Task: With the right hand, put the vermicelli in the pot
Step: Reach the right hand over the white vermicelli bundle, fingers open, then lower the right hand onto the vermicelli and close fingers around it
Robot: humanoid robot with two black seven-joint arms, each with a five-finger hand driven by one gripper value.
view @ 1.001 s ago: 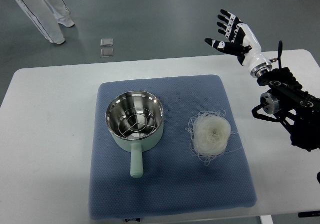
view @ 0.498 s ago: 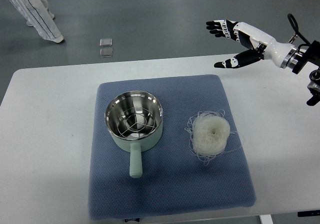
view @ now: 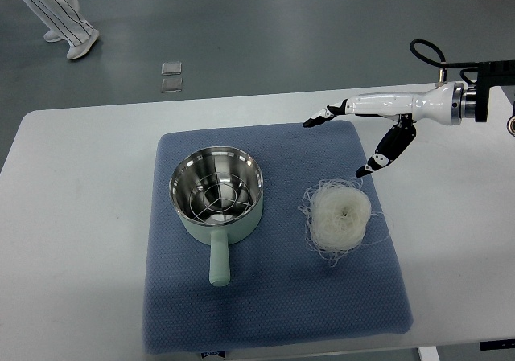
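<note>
Resting right of the pot [view: 216,196] on the blue mat [view: 273,305], vermicelli [view: 339,214] formed a loose white nest | right robot hand [view: 364,128] hovered above the nest, fingers spread, holding nothing.

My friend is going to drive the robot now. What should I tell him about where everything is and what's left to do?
Right hand: open, fingers spread, holding nothing, above the far right part of the blue padded mat, just beyond the noodles.
Left hand: out of view.
White nest of dry vermicelli: lying on the mat, right of the pot, not grasped yet.
Mint-green pot with steel inside and a wire rack: on the mat's left half, handle pointing toward the robot, no noodles in it.
Done: nothing in the pot so far.
Left: grasp the vermicelli, carry it left, drop it into the pot.
</note>
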